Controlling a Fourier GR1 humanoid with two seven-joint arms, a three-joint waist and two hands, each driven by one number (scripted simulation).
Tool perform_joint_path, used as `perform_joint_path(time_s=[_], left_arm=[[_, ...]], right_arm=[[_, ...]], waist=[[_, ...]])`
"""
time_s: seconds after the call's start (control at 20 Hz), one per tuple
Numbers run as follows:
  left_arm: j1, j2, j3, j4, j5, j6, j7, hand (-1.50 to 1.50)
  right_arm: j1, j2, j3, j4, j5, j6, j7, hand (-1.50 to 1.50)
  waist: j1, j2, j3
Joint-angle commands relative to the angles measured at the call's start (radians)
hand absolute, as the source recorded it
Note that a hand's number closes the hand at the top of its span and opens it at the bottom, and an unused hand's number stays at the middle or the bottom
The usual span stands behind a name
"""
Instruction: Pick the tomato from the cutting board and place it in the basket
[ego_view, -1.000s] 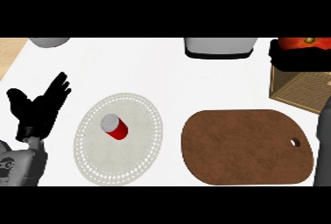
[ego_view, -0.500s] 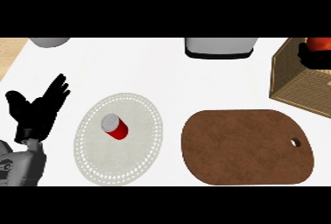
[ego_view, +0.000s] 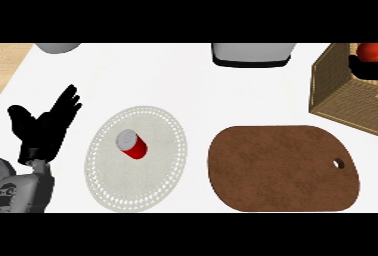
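The red tomato (ego_view: 368, 50) shows at the far right edge, over the opening of the wicker basket (ego_view: 339, 95). My right hand (ego_view: 360, 66) is only a black patch right under the tomato, curled against it; the rest is cut off by the edge. The brown cutting board (ego_view: 280, 167) lies bare at the lower right. At the far left my left hand (ego_view: 44, 127) rests open, fingers up.
A white lacy round plate (ego_view: 159, 145) left of the board carries a red can (ego_view: 131, 145) standing upright. A grey pot (ego_view: 252, 54) stands at the back centre and a grey bowl (ego_view: 57, 47) at the back left.
My right hand has carried the tomato rightward over the basket, almost out of view, and its forearm has left the right edge. The left hand has stayed put.
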Motion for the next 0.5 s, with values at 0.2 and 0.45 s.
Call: perform_joint_path(time_s=[0.2,0.45], left_arm=[[-0.010,0.000,0.006,-0.011,0.005,-0.021,0.021,0.00],[-0.070,-0.010,0.024,0.058,-0.005,0.003,0.031,0.00]], right_arm=[[-0.091,-0.094,-0.050,0.346,-0.054,-0.105,-0.194,-1.50],[-0.056,-0.064,-0.042,0.254,-0.149,-0.082,-0.227,-1.50]], waist=[[0.003,0.000,0.000],[-0.008,-0.003,-0.001]])
